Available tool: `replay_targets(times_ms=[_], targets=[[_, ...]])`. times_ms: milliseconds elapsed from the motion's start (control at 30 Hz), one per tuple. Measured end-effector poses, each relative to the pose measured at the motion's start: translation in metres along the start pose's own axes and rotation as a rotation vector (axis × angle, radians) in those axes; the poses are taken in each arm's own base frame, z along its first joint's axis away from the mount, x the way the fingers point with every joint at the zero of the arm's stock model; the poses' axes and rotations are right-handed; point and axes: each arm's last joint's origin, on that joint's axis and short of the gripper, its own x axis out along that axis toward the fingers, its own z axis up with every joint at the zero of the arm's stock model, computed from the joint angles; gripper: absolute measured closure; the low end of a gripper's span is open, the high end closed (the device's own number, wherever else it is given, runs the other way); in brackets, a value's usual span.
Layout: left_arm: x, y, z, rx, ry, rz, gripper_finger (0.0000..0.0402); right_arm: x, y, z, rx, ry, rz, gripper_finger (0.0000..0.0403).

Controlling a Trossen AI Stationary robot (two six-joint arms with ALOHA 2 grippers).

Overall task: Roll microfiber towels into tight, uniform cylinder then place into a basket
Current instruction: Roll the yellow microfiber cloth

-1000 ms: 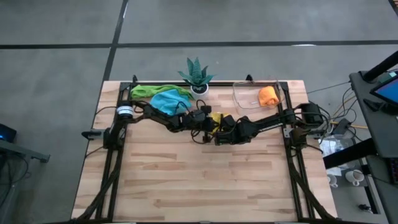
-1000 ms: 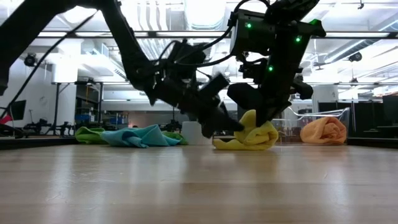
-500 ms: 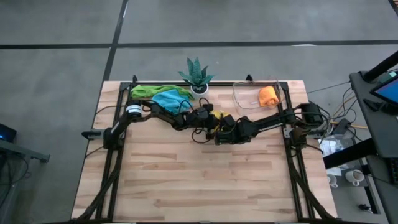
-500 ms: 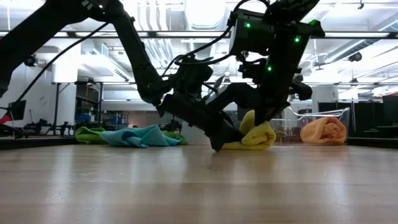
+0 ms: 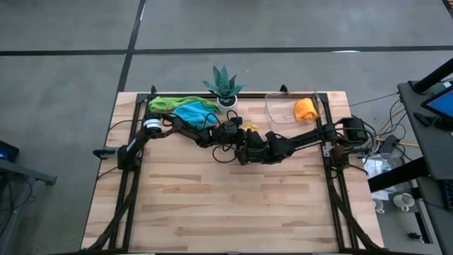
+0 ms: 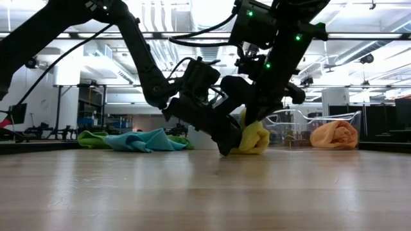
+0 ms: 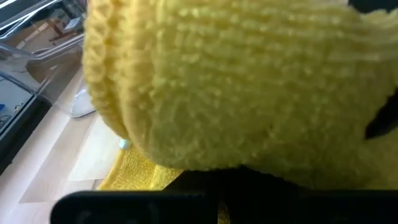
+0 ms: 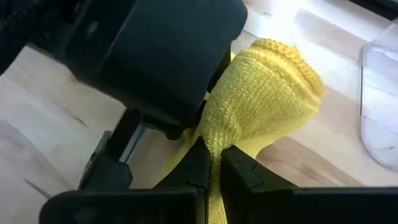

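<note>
Both arms are bunched up mid-frame over the yellow towel (image 6: 254,138), right gripper (image 8: 212,163) with jaws pinched tight on its fold, left gripper (image 6: 226,142) closed against it, so I'd keep tension while rolling before heading to the basket (image 5: 283,108) upper right.

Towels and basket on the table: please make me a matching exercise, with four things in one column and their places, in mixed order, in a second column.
Things:
1. yellow towel
2. orange towel
3. light blue towel
4. potted plant

Places:
A. at the far edge, between the loose towels and the basket
B. inside the basket
C. pinched by the right gripper
D. loose, beside the green towel

Pairs: 1-C, 2-B, 3-D, 4-A
</note>
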Motion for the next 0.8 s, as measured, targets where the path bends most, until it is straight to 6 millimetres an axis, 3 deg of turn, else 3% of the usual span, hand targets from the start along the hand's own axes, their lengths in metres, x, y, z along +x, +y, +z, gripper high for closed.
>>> replay_targets(times_ms=[433,800], targets=[[0.000,0.000,-0.001,0.001,0.006,0.001,0.0402,0.002,-0.004,0.001,0.015,-0.011,-0.038,0.0384],[0.000,-0.003,0.001,0.010,0.021,0.039,0.0402,0.010,-0.015,0.010,0.074,-0.034,-0.109,0.0311]])
